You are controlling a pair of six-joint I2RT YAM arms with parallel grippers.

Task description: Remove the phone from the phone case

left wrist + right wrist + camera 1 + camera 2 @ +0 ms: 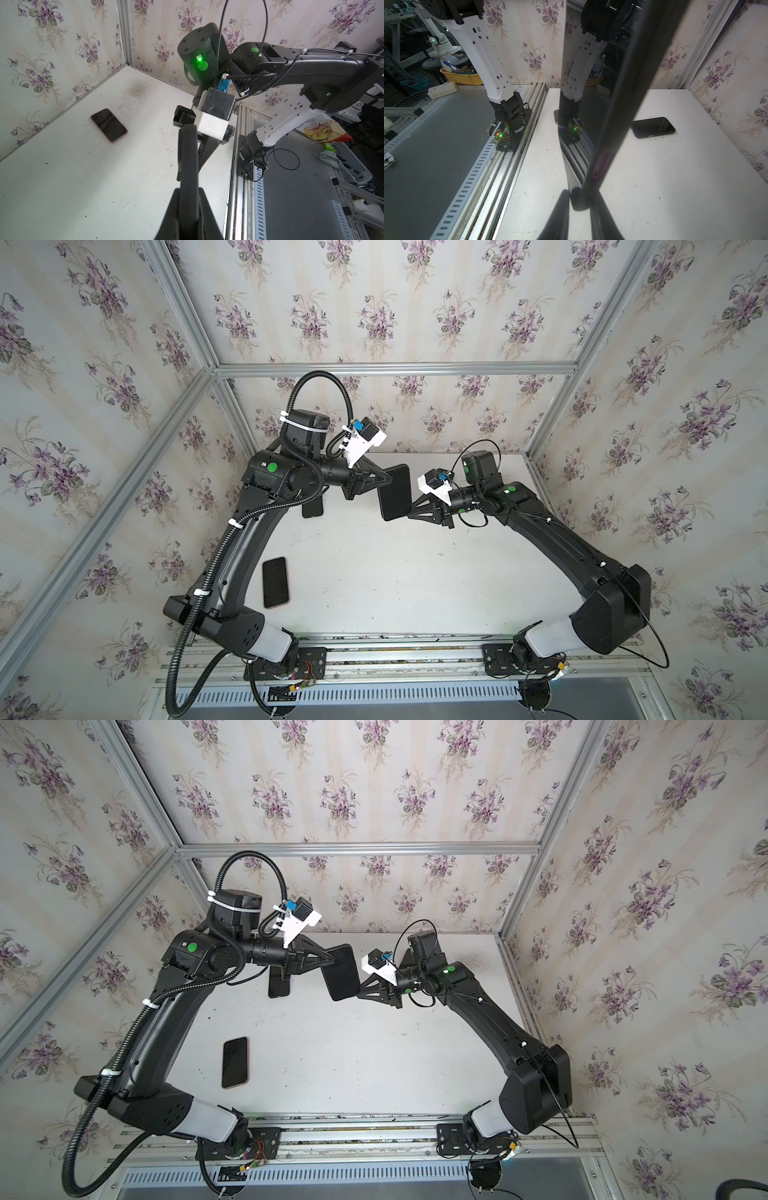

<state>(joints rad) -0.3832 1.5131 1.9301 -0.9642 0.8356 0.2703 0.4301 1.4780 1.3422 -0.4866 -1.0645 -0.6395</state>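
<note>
One cased phone [395,493] hangs in mid-air over the back of the table [415,572], tilted. It shows a glossy face and a dark case edge in the right wrist view. On one long edge, near the far end, the left gripper [389,480] is clamped tight. Opposite, near the near end, the right gripper [412,506] has its jaws narrow on either side of the edge, though whether they truly pinch cannot be told. The peel looks like the risky bit. If the right jaws bite case and phone together, nothing separates. If they catch only a thin lip, it may slip and the phone could drop. Below, a pink-rimmed phone [275,583] lies beside the left arm. A dark phone [312,510] lies partly under that arm's wrist, well clear.
</note>
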